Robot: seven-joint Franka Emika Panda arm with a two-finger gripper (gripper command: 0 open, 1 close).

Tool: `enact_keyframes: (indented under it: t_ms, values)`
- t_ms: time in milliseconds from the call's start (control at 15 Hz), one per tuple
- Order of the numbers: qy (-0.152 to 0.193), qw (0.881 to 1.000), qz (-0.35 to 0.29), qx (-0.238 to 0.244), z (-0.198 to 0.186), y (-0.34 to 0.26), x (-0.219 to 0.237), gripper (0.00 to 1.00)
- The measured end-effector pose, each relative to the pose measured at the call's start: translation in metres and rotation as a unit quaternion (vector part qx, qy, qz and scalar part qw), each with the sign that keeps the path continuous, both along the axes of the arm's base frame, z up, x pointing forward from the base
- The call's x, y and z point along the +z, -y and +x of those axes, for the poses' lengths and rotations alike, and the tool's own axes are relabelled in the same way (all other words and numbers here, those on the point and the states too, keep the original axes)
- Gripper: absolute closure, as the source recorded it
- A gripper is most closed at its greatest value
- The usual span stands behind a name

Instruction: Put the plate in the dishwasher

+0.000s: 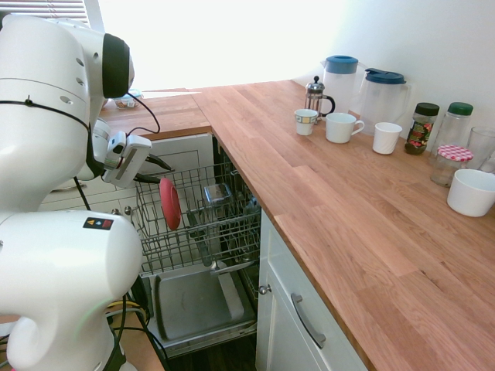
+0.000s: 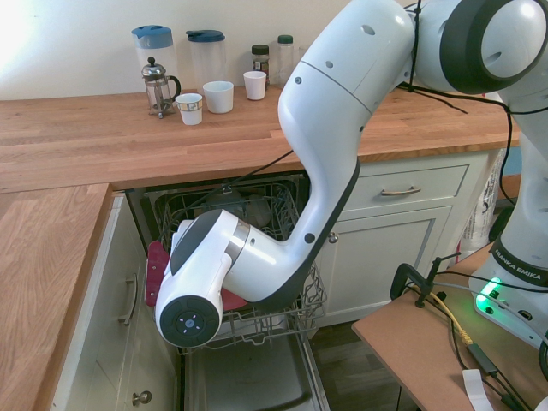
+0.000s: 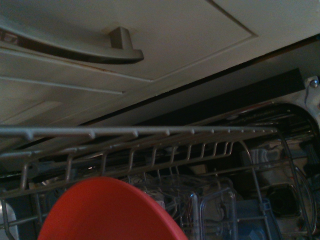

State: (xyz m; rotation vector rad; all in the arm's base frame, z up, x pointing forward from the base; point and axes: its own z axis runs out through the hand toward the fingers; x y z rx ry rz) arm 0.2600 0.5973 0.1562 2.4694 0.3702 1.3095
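Plate (image 1: 169,203) on edge in dishwasher (image 1: 203,232) rack, pincer (image 1: 160,171) at its 12 o'clock – spread unclear. Looks light, stiff, slick plastic – pinch rim.

A wooden countertop (image 1: 348,201) runs in an L-shape over white cabinets (image 2: 402,231) with metal handles. Bright daylight floods the upper left; pale walls (image 1: 433,39) stand behind.

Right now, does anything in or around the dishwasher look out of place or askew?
Nothing stands out. The plate stands on edge in the rack of the dishwasher, and the gripper is just above it. No spill or damage is visible.
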Motion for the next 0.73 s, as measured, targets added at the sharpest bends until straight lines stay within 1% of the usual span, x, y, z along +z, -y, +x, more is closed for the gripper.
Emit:
enact_keyframes:
  t_ms: [267, 400, 533, 733]
  values:
    - [0.007, 1.000, -0.002, 0.022, -0.019, -0.008, 0.011, 0.00]
    - [0.016, 1.000, -0.005, 0.026, -0.032, -0.005, 0.022, 0.00]
    - [0.020, 1.000, -0.002, 0.019, -0.042, 0.003, 0.039, 0.00]
    - [0.023, 1.000, 0.017, 0.008, -0.044, 0.020, 0.074, 0.00]
